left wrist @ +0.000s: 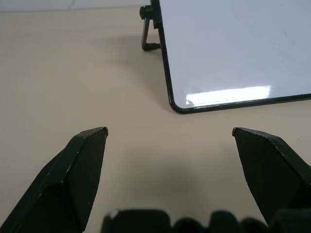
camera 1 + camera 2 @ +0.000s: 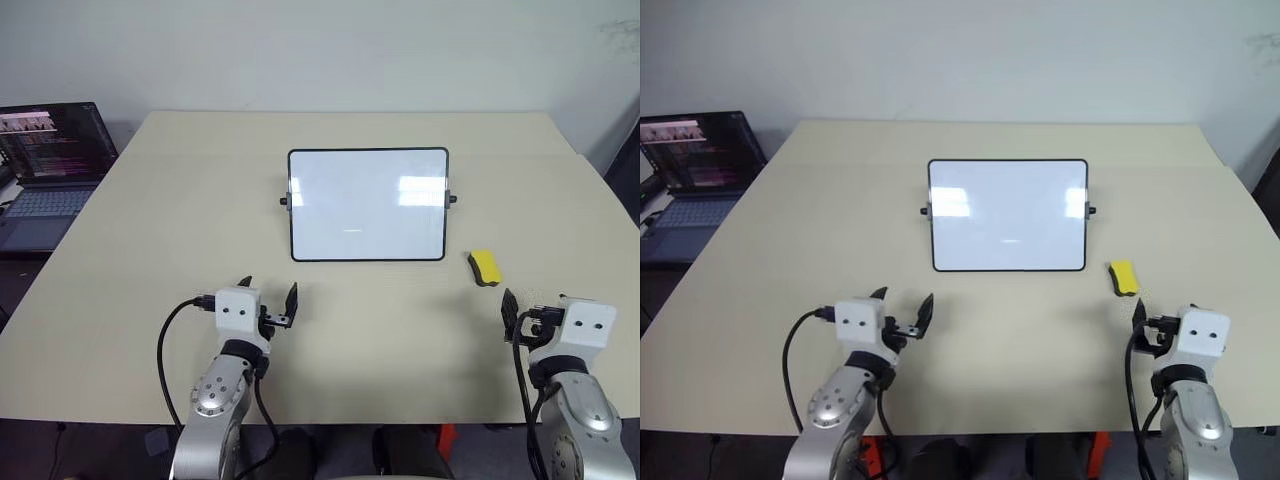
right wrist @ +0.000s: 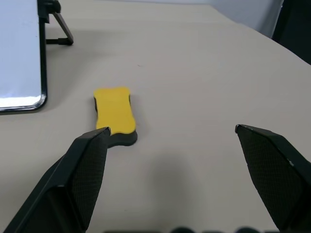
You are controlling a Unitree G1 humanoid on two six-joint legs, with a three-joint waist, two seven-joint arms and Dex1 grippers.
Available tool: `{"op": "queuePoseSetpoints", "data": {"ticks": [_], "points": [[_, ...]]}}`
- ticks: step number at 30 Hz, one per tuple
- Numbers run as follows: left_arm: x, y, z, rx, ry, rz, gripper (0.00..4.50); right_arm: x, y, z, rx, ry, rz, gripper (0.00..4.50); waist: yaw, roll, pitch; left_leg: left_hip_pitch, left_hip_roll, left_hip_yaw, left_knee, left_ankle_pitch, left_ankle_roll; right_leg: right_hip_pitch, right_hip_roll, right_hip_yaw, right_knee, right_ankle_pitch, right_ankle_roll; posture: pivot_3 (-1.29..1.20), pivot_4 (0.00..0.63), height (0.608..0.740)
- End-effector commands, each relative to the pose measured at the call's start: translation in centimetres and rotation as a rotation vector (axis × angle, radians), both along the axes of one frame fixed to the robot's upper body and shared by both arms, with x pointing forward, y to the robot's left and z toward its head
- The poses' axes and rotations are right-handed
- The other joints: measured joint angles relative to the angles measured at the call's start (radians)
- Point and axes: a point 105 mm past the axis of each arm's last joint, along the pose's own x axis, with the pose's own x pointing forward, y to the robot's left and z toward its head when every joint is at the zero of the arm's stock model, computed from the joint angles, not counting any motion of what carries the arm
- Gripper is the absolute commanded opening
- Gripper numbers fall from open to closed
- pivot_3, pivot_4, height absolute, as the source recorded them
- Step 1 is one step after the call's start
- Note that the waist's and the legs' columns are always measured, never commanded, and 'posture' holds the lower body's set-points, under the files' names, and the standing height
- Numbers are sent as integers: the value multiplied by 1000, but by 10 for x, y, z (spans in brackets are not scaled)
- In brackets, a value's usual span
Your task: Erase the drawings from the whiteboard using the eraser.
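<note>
The whiteboard (image 2: 368,204) stands propped on the beige table (image 2: 200,200), black-framed with a knob on each short side. Its face reads plain white with glare patches, and there are no drawings on it. The yellow eraser (image 2: 485,267) with its dark underside lies flat on the table just off the board's near right corner. My right gripper (image 2: 535,306) hovers open a short way nearer than the eraser, which sits ahead and toward one finger in the right wrist view (image 3: 114,115). My left gripper (image 2: 268,292) is open and empty, in front of the board's near left corner (image 1: 181,108).
An open laptop (image 2: 50,170) sits on a lower surface beyond the table's left edge. The table's near edge runs just under both arms. A dark object (image 3: 294,24) stands off the far right corner.
</note>
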Motion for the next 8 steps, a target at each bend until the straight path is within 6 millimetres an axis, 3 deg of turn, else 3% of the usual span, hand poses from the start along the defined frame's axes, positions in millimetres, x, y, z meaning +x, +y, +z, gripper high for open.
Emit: {"op": "queuePoseSetpoints", "data": {"ticks": [1,8], "points": [[-1,-6,17,8,-73,-17,4500,-5,11,20,-53,-75,20,4477,1,0,0,-1,0,0,0,0,0,0,0,0,0,0,0,0,150,740],[0,-19,15,-5,-61,-65,4500,-10,12,26,-91,-72,46,4477,1,0,0,0,0,0,0,0,0,0,0,0,0,0,0,0,150,740]]}}
